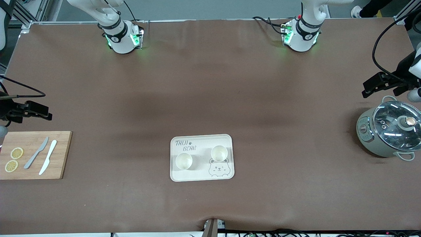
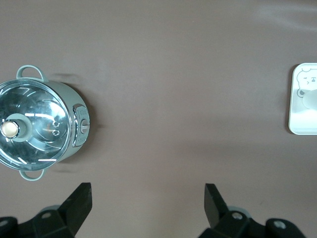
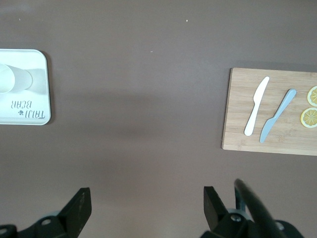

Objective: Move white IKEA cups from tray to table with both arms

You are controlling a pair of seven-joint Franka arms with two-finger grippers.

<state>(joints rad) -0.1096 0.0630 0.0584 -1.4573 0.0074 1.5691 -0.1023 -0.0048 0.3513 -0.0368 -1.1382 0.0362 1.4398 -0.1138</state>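
Observation:
Two white IKEA cups stand upright on the cream bear tray (image 1: 200, 138) in the middle of the table. One cup (image 1: 184, 161) is toward the right arm's end, the other cup (image 1: 219, 152) is toward the left arm's end, above the bear drawing. My left gripper (image 1: 375, 86) is open and empty over bare table beside the pot; its wrist view (image 2: 148, 191) shows the tray's edge (image 2: 298, 116). My right gripper (image 1: 36, 110) is open and empty over the table beside the cutting board; its wrist view (image 3: 147, 194) shows one cup (image 3: 12, 79) on the tray (image 3: 34, 116).
A grey-green pot with a glass lid (image 1: 391, 131) stands at the left arm's end of the table. A wooden cutting board (image 1: 33, 164) with two knives (image 1: 42, 154) and two lemon slices (image 1: 14, 158) lies at the right arm's end.

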